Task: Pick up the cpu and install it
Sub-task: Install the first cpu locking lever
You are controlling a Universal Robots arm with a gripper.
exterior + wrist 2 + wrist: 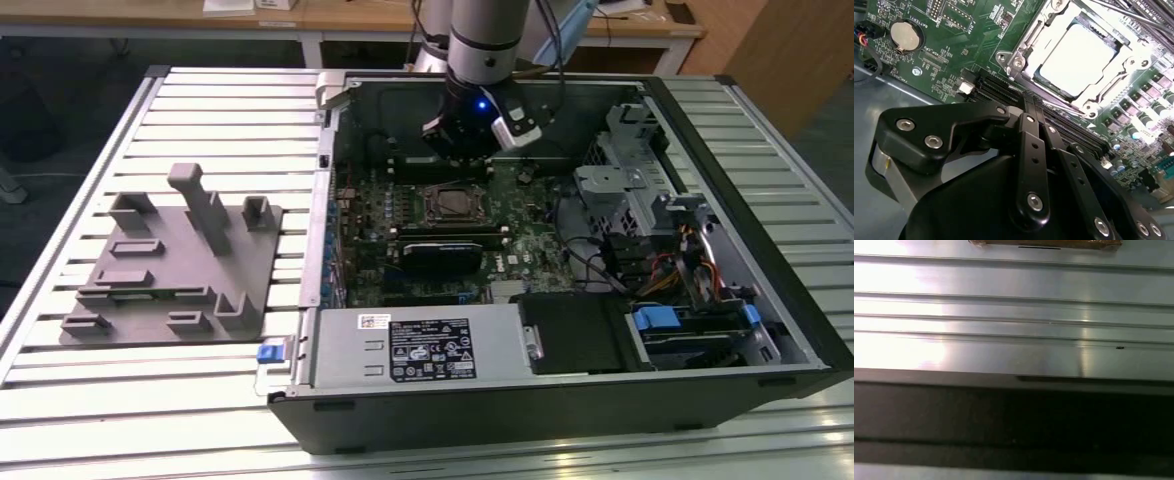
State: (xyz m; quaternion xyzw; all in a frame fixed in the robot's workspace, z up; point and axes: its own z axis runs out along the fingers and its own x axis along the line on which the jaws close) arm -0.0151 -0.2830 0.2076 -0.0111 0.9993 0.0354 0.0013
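CPU seated in its socket, gripper raised just beyond it

The cpu (1081, 57) lies flat inside the socket (1074, 55) on the motherboard (944, 45); its silvery top is square to the metal frame. The gripper (1030, 102) hangs above the board beside the socket, its two fingers (1029, 150) pressed together and holding nothing. The likely risks: the chip may sit slightly askew on the socket pins, or the arm (481, 40) may clip the case (561, 400) wall nearby.
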